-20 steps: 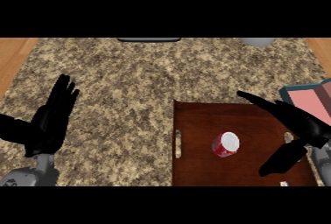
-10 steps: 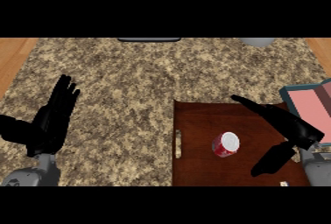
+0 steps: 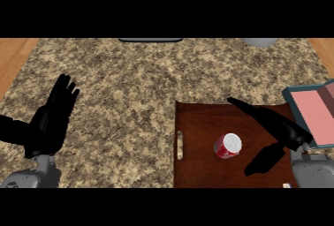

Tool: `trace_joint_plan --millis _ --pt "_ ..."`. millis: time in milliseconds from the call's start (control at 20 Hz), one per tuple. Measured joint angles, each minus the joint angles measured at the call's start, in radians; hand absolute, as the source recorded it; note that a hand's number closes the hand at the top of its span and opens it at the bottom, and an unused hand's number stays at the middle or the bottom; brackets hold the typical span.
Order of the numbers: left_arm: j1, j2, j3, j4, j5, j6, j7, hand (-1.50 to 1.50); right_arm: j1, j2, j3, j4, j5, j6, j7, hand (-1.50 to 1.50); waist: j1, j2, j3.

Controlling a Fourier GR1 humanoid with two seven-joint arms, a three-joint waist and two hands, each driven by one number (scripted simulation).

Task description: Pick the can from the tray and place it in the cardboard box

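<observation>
In the head view, the small red can with a white top (image 3: 228,145) stands on the dark brown wooden tray (image 3: 202,119), and the black right hand (image 3: 277,128), spread open at its 3 o'clock, may knock it over; no writing can be read.
</observation>
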Motion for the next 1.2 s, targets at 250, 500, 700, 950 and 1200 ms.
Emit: trace_joint_plan --millis 250,500,700,950,1200 --pt "-0.011 -0.02 0.015 0.04 -0.012 -0.022 -0.027 0.0 0.021 0.029 0.019 0.044 0.077 -0.024 -0.062 -1.5 -0.001 0.0 0.0" --pt "-0.005 -0.031 0.029 0.039 -0.021 -0.04 -0.03 0.0 -0.004 0.05 -0.001 0.093 0.101 -0.01 -0.088 -1.5 0.0 0.0 0.0" --pt "0.002 -0.037 0.044 0.025 -0.024 -0.052 -0.024 0.0 0.018 0.085 0.024 0.087 0.147 -0.023 -0.089 -1.5 0.0 0.0 0.0" --pt "0.018 -0.041 0.049 -0.015 -0.034 -0.059 0.002 0.0 0.018 0.089 0.014 0.129 0.176 -0.02 -0.129 -1.5 0.0 0.0 0.0" --pt "0.001 -0.049 0.064 0.022 -0.04 -0.074 -0.013 0.0 0.029 0.1 0.018 0.153 0.212 -0.027 -0.158 -1.5 -0.001 0.0 0.0"
